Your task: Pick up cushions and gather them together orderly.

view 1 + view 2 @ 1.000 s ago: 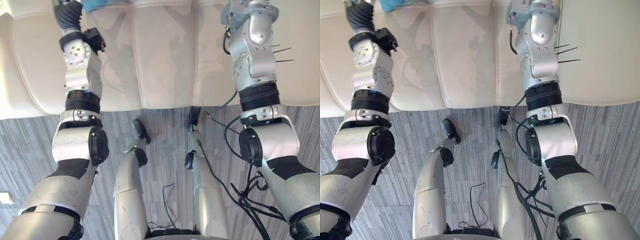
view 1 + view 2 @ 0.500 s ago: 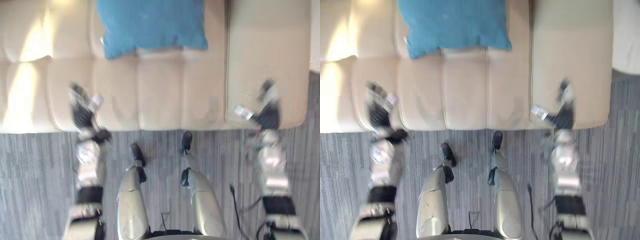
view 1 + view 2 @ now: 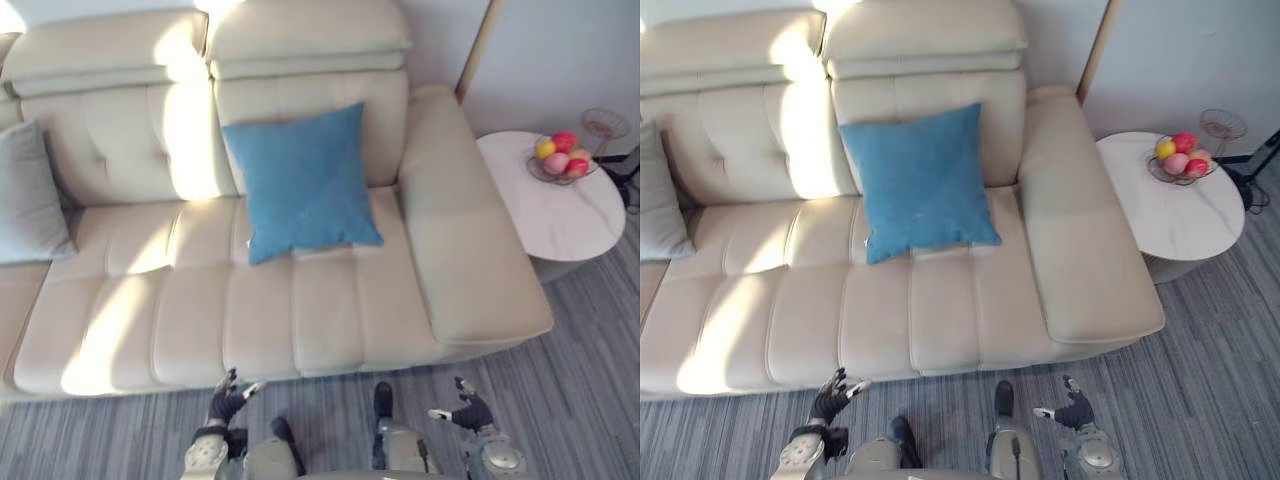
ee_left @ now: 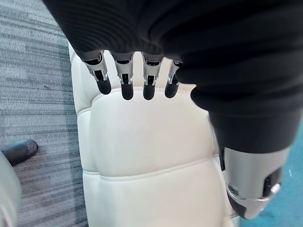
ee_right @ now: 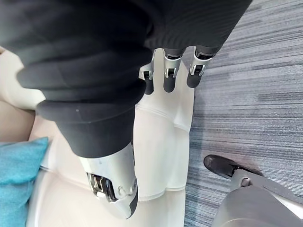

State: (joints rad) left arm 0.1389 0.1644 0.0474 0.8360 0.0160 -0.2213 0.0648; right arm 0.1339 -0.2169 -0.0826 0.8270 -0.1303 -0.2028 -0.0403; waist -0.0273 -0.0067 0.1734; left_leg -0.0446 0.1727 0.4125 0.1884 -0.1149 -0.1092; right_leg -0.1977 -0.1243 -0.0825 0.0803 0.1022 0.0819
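Left hand (image 3: 228, 398) is hovering low over the grey striped floor (image 3: 600, 335), just short of the cream sofa (image 3: 330, 310) front edge. Its fingers are straight and spread, gripping nothing. Right hand (image 3: 468, 411) is doing the same: fingers extended, empty. Blue cushion (image 3: 303, 182) is sitting well beyond the left hand, offset toward the right hand's side, leaning on the backrest. Grey cushion (image 3: 28, 195) is lying far off the left hand's outer side at the sofa's end, well apart from the blue one. Beyond the right hand's outer side we're seeing a round white side table (image 3: 575, 228) carrying a fruit bowl (image 3: 560, 160).
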